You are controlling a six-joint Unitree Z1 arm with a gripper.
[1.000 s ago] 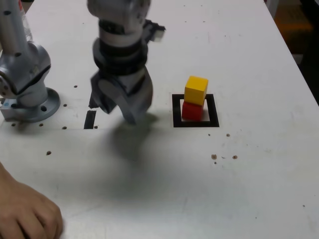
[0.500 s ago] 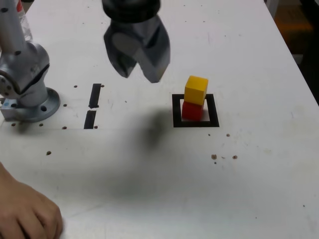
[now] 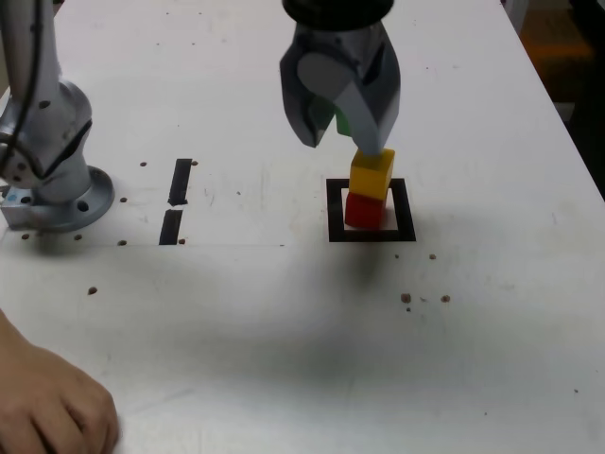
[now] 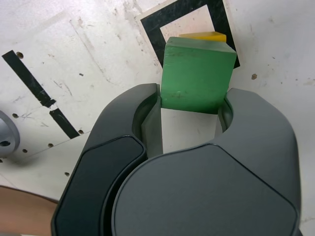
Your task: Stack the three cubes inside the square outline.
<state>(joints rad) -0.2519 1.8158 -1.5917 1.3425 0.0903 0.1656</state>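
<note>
I am clamping my fingers (image 4: pixel 194 115) on opposite flat faces of the green cube (image 4: pixel 197 73) (light, rigid, matte), hovering over the yellow cube (image 3: pixel 371 174).

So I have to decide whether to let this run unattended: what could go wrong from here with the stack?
The gripper holds the green cube only with its fingertips, so it might tilt on release. In the exterior view the yellow cube sits slightly skewed on the red cube inside the square outline; a nudge from above could topple both. A person's hand rests on the table's near edge, close enough to jog it.
</note>
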